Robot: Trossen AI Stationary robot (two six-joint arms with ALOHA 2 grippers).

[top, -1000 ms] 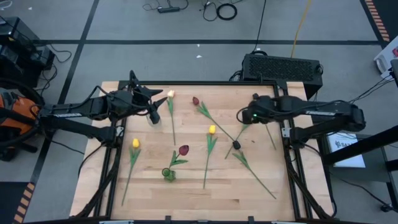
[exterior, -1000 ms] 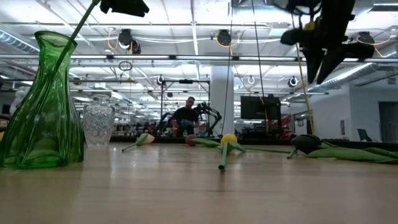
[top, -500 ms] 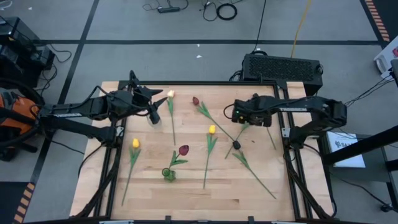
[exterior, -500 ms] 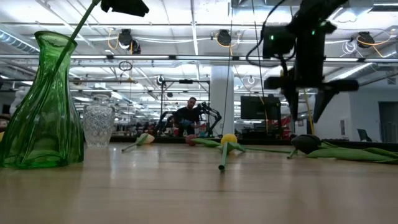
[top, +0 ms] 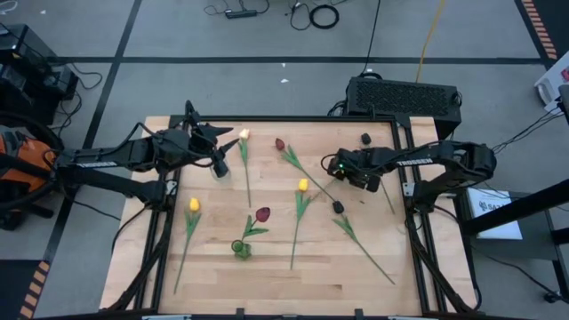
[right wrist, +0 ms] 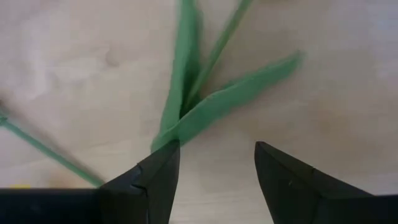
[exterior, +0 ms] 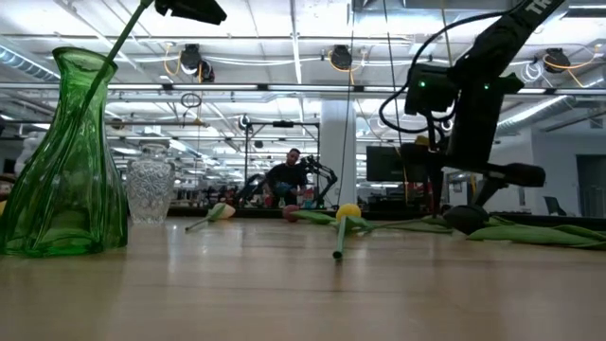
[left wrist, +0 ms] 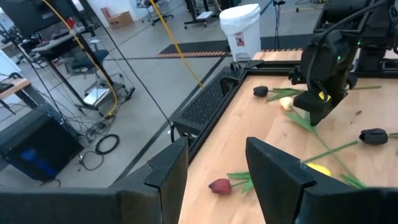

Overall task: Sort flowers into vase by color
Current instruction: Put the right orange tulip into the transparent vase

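The right gripper is held open and empty just above a flower's leaves near the tabletop's right edge, evidently for grasping.

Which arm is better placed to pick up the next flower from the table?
The right: its gripper hangs open just above a flower's green leaves. The left gripper waits at the table's far left.

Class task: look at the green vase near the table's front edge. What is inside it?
One flower stem stands in the green vase, its dark head above the rim. The stem's lower end blurs in the tinted glass; any water cannot be told.
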